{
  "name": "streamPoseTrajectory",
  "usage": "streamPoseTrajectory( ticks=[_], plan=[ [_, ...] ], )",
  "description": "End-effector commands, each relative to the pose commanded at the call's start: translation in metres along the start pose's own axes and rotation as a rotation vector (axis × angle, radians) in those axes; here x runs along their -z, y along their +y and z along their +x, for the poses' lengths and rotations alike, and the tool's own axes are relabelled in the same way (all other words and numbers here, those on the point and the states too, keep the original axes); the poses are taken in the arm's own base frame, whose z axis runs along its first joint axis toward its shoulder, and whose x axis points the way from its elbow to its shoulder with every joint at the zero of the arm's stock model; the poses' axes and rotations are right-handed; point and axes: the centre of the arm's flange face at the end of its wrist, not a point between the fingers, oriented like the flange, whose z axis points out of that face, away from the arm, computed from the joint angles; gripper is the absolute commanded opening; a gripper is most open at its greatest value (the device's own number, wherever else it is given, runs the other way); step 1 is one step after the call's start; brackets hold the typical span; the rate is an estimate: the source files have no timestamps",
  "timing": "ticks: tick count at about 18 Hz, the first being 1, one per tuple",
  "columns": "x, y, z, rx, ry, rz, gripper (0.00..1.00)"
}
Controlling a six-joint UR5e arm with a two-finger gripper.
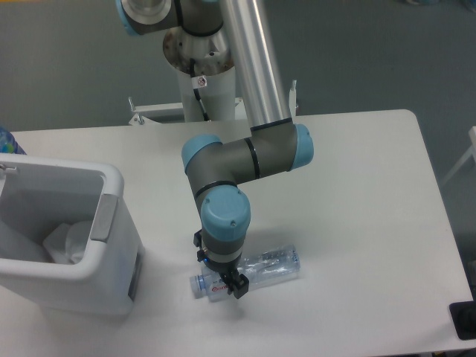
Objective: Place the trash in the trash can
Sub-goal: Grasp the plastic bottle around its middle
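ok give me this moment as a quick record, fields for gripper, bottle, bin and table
gripper: gripper pointing down over the bottle's label end, jaws open
bottle: clear plastic bottle lying on its side on the table
bin: white trash can to the bottle's left, something white inside
table: white table
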Motion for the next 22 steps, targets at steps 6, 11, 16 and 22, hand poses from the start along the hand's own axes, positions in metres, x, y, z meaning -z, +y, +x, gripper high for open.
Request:
streamPoseTrajectory(
  ticks=[6,11,16,22],
  plan=[
    [0.031,-0.007,-0.014,0.009,-0.053,0.028,0.36],
    [0.086,0.010,-0.050,0.102,-0.121,0.140,0.36],
    [0.153,0.026,-0.081,0.221,-0.148,0.392,0.36],
    [0.218,0.047,-0.081,0.284,-0.127,0.630,0.38]
  ],
)
